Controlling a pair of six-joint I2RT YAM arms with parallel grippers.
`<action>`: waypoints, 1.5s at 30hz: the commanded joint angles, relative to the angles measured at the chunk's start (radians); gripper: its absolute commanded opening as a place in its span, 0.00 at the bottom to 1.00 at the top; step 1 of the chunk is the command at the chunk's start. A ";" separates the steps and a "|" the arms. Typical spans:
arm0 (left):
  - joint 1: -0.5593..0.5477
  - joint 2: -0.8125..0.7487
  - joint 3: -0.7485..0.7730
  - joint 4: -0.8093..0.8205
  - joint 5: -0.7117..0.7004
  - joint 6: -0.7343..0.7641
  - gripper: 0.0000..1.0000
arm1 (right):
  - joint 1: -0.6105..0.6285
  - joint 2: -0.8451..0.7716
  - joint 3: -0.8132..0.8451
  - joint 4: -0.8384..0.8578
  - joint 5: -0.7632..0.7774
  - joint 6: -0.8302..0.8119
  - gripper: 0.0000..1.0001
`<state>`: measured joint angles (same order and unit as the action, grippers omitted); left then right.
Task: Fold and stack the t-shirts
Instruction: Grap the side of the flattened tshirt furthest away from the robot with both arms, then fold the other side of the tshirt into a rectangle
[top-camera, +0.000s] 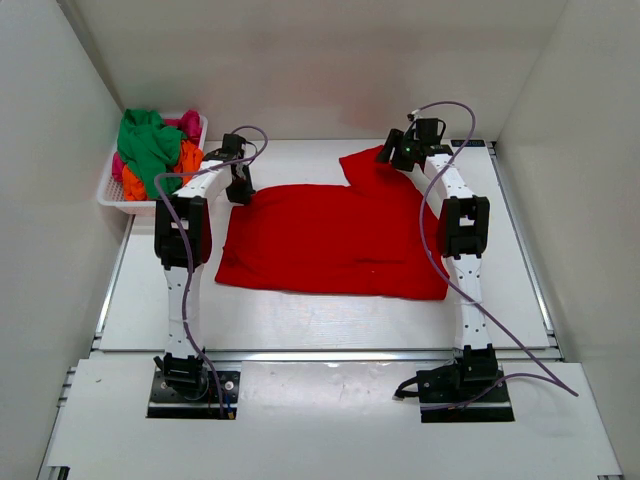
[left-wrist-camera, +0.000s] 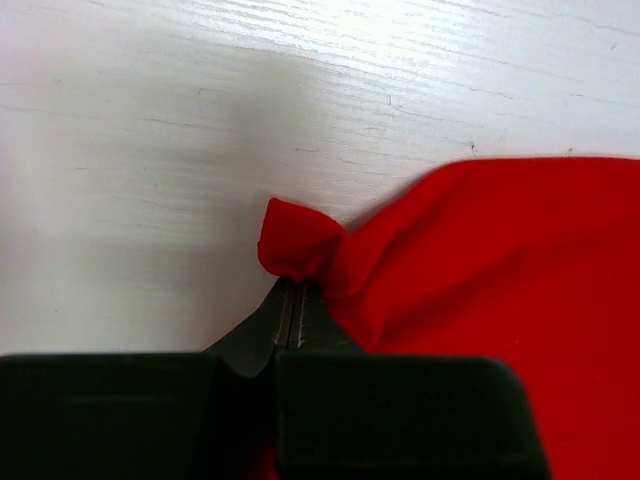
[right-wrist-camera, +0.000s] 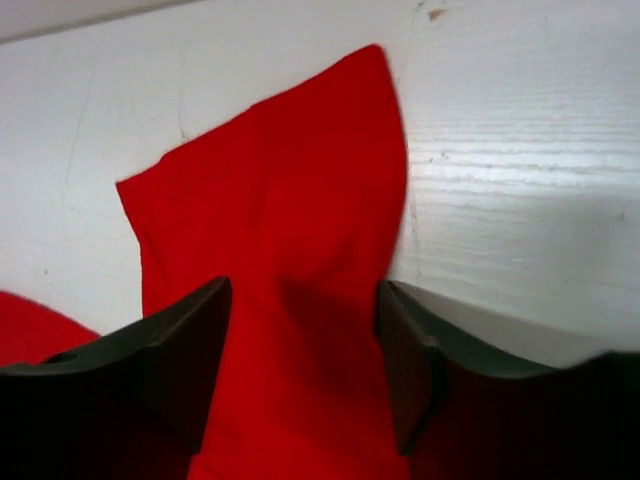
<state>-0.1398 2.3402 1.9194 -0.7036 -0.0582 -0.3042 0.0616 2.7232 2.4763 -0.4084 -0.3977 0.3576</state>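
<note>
A red t-shirt (top-camera: 330, 238) lies spread flat in the middle of the table. My left gripper (top-camera: 241, 192) is at its far left corner and is shut on a small pinch of the red cloth (left-wrist-camera: 296, 240). My right gripper (top-camera: 396, 152) is open above the far right sleeve (right-wrist-camera: 290, 230), with the jaws straddling the cloth and not closed on it. Green, orange and pink t-shirts (top-camera: 150, 150) lie bundled in the basket at the far left.
A white lattice basket (top-camera: 112, 192) stands at the far left corner against the left wall. White walls close in the table on the left, right and back. Purple cables loop off both arms.
</note>
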 joint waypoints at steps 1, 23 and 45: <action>0.002 -0.073 -0.017 -0.010 0.024 -0.012 0.00 | -0.003 0.006 0.015 -0.032 -0.036 0.017 0.49; 0.034 -0.166 -0.094 0.004 0.055 -0.001 0.00 | -0.059 -0.149 -0.068 0.031 -0.132 -0.198 0.00; 0.065 -0.433 -0.451 0.104 0.127 0.019 0.00 | -0.045 -0.864 -0.971 0.074 -0.116 -0.425 0.00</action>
<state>-0.0895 1.9846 1.5204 -0.6369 0.0505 -0.2958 0.0147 1.9430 1.6020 -0.3717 -0.5106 -0.0311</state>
